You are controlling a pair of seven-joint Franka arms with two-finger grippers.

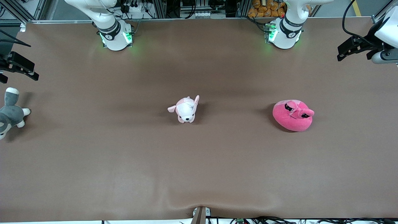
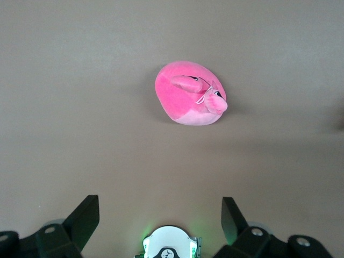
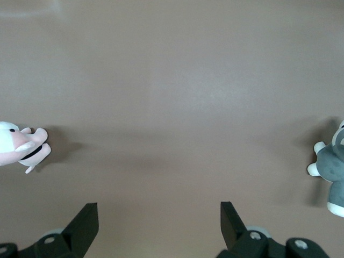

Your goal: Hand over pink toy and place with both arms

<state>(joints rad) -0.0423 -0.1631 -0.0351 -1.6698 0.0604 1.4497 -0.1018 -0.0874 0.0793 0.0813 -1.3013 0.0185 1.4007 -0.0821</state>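
Observation:
The pink toy point(image 1: 293, 115), a hot-pink round plush with black angry eyes, lies on the brown table toward the left arm's end. It also shows in the left wrist view point(image 2: 189, 92). My left gripper point(image 1: 354, 54) is open and empty, held high over the table's left-arm end, apart from the toy; the left wrist view shows it point(image 2: 159, 209) spread wide. My right gripper point(image 1: 19, 74) is open and empty, high over the right arm's end, seen also in the right wrist view point(image 3: 159, 212). Both arms wait.
A small pale pink-and-white puppy plush point(image 1: 186, 109) sits at the table's middle and shows in the right wrist view point(image 3: 19, 145). A grey-and-white plush point(image 1: 9, 113) lies at the right arm's end, below the right gripper. The arm bases point(image 1: 113, 34) stand along the top edge.

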